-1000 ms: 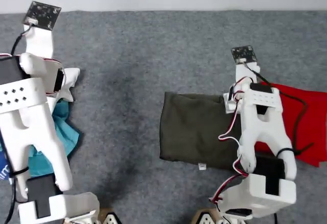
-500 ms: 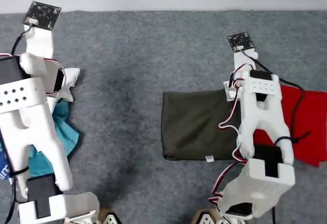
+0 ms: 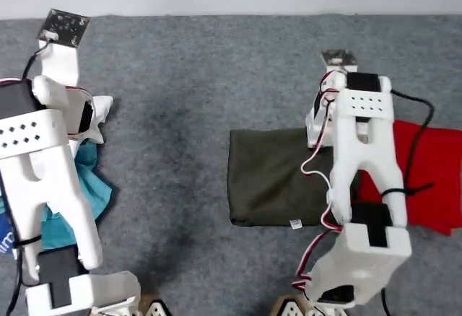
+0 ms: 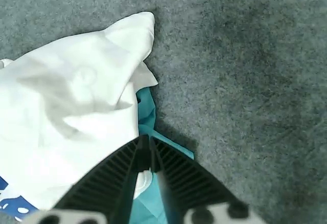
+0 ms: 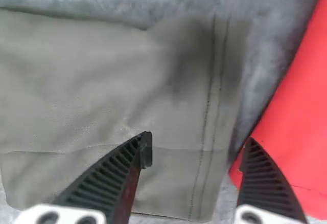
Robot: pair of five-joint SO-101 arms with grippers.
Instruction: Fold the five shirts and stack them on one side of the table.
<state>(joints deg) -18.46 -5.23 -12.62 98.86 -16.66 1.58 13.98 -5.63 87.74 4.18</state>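
Note:
An olive green shirt (image 3: 278, 179) lies folded into a rectangle on the grey table, right of centre. A red shirt (image 3: 429, 179) lies beside it at the right edge, partly under the right arm. My right gripper (image 5: 196, 155) hangs open above the olive shirt (image 5: 102, 91), near its hem beside the red shirt (image 5: 294, 106). At the left edge lie a crumpled white shirt (image 4: 66, 111), a teal shirt (image 3: 90, 186) and a bit of blue cloth (image 3: 6, 240). My left gripper (image 4: 148, 147) is shut and empty, just above the white and teal shirts.
Bare grey table (image 3: 180, 99) lies between the two piles and along the far edge. The left arm (image 3: 43, 179) covers much of the left pile. The right arm (image 3: 364, 179) covers the seam between the olive and red shirts.
The right arm has drawn back and lifted from the olive shirt, which now lies flatter and squarer than a second ago. The left arm has barely moved.

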